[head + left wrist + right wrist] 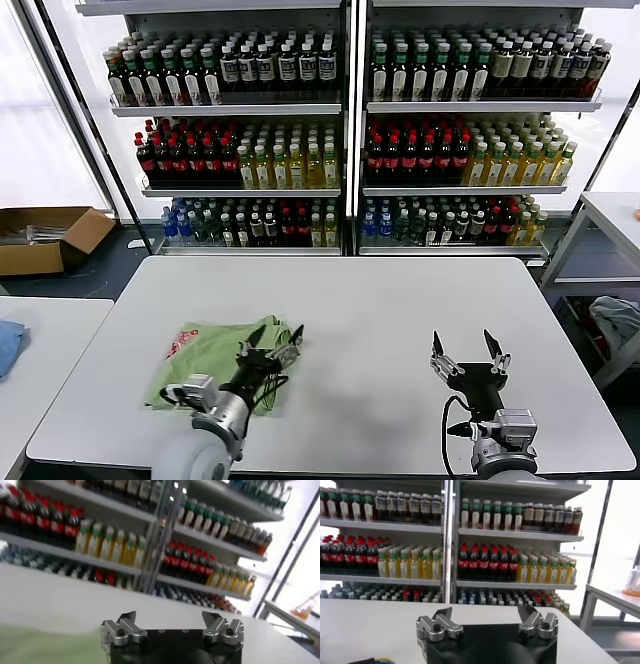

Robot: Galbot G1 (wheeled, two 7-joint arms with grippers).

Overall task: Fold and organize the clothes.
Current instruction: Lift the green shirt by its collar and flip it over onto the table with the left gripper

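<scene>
The light green shirt [215,360] lies loose and rumpled on the white table [370,320], at the front left, with a red-and-white print at its far left corner. A blurred green edge of it shows in the left wrist view [40,647]. My left gripper [275,342] is open and empty, hovering over the shirt's right end. My right gripper [468,348] is open and empty, raised above the bare table at the front right, well apart from the shirt. Both show open in their wrist views: left gripper [171,621], right gripper [485,616].
Shelves of bottles [340,130] stand behind the table. A cardboard box [45,238] sits on the floor at the far left. A blue cloth [8,345] lies on a side table at left. Another table with a pale cloth bundle [615,322] stands at right.
</scene>
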